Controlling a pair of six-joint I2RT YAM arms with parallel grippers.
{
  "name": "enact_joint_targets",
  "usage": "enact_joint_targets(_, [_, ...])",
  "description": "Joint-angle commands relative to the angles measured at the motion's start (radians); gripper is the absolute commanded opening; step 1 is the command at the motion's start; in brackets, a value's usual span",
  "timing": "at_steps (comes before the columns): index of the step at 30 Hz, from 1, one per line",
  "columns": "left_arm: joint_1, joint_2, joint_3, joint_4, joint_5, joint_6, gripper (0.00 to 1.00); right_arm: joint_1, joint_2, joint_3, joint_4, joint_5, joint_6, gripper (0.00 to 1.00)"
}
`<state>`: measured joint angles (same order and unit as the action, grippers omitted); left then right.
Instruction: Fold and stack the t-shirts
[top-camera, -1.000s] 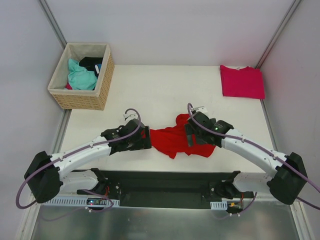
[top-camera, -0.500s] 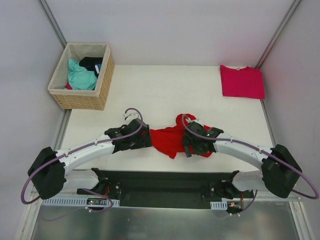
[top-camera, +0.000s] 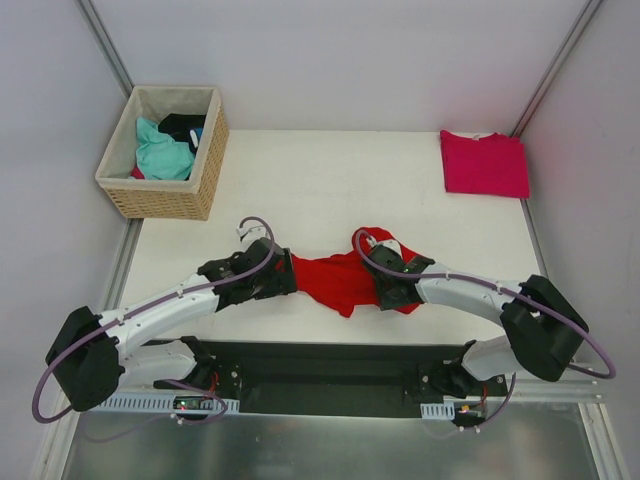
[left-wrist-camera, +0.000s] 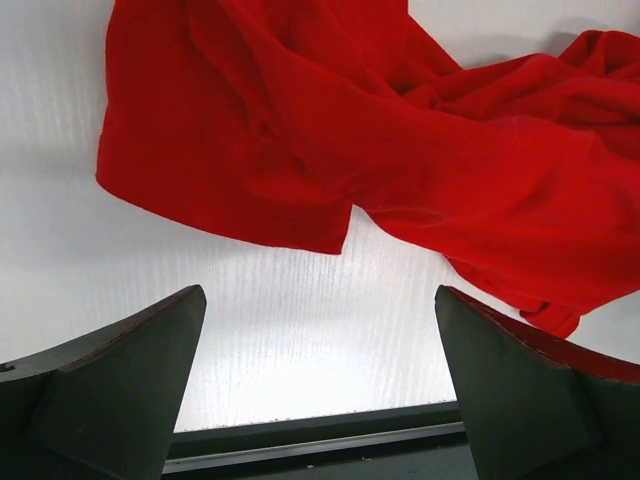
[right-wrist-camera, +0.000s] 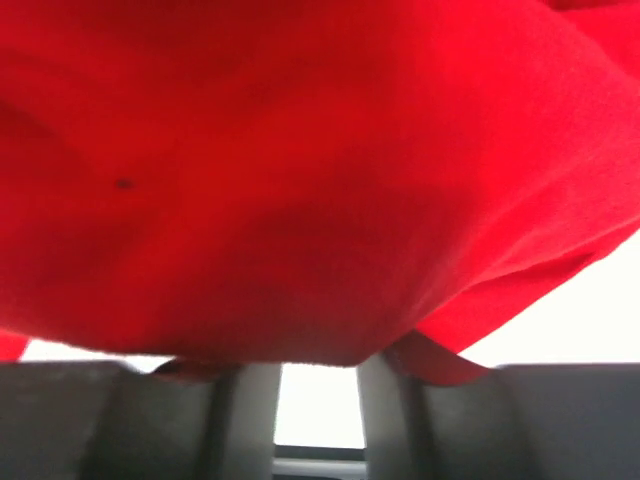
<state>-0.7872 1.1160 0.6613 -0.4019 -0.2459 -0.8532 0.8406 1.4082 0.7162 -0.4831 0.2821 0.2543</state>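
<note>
I count two soft cloth shirts: one red t-shirt rumpled at the near middle of the table, one magenta-pink t-shirt folded flat and square at the far right corner. My left gripper is spread wide, just short of the red hem, touching nothing. My right gripper sits down on the red cloth, jaws close together, and I cannot tell whether they pinch it.
</note>
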Motion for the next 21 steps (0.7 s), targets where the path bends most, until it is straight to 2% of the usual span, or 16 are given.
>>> enact_joint_targets(1, [0.019,-0.025,-0.005,-0.014,-0.016,-0.012,0.99,0.003,0.015,-0.027,0.02,0.012,0.022,0.29])
enact_joint_targets(2, [0.022,-0.024,-0.002,-0.014,-0.016,-0.009,0.99,0.005,0.014,-0.027,0.018,0.018,0.026,0.12])
enact_joint_targets(3, [0.026,-0.019,0.0,-0.014,-0.016,-0.007,0.99,0.005,0.014,-0.024,0.006,0.023,0.026,0.01])
enact_joint_targets(8, [0.034,-0.01,0.015,-0.015,-0.013,0.005,0.99,0.012,-0.031,0.023,-0.048,0.029,0.011,0.01])
enact_joint_targets(13, [0.036,0.008,0.02,-0.014,-0.003,-0.003,0.99,0.051,-0.097,0.129,-0.172,0.06,-0.01,0.0])
enact_joint_targets(20, [0.037,-0.007,0.024,-0.012,-0.018,-0.001,0.99,0.112,-0.153,0.458,-0.385,0.165,-0.064,0.01])
enact_joint_targets(21, [0.036,-0.01,0.027,-0.012,-0.02,0.0,0.99,0.117,-0.163,0.57,-0.425,0.181,-0.078,0.01])
